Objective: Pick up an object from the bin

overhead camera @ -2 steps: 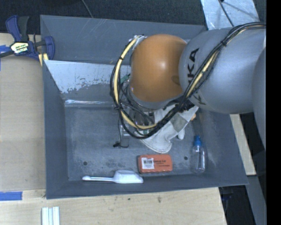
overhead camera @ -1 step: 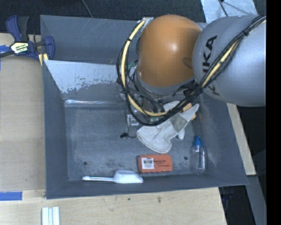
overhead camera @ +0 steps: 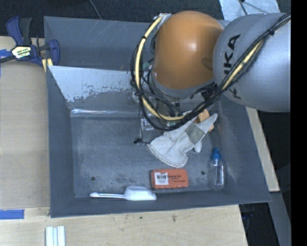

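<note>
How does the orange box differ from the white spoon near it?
The orange box is a short rectangular block; the white spoon is long and slim. The box bears a white label; the spoon is plain. Both lie flat on the bin's floor.

The bin is showing matt grey metal, its floor looking scuffed and rough. Just beside the claw, a glove is looking like soft white cloth. Farther from the claw, a packet is gleaming glossy orange, while the scoop and bottle are looking like smooth plastic, white and clear.
</note>
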`<state>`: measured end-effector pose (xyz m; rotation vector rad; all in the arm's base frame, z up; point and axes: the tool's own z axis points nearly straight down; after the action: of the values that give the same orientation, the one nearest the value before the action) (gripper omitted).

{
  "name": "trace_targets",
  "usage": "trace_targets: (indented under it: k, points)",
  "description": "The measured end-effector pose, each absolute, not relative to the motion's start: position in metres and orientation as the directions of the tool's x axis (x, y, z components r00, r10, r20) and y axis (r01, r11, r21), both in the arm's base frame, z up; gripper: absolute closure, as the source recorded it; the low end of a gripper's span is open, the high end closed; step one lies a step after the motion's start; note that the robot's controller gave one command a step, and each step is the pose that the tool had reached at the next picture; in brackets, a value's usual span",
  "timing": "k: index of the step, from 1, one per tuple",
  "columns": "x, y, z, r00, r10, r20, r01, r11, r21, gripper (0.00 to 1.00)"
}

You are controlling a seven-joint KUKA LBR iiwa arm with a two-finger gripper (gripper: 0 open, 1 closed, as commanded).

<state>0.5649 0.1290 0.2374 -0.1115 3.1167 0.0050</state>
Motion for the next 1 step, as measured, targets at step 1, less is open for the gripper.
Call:
trace_targets:
  k: [1]
  points:
    - [0.5651, 0.1271, 0.2199, -0.997, -0.078, -0.016, -0.078, 0.997, 0.001, 0.00]
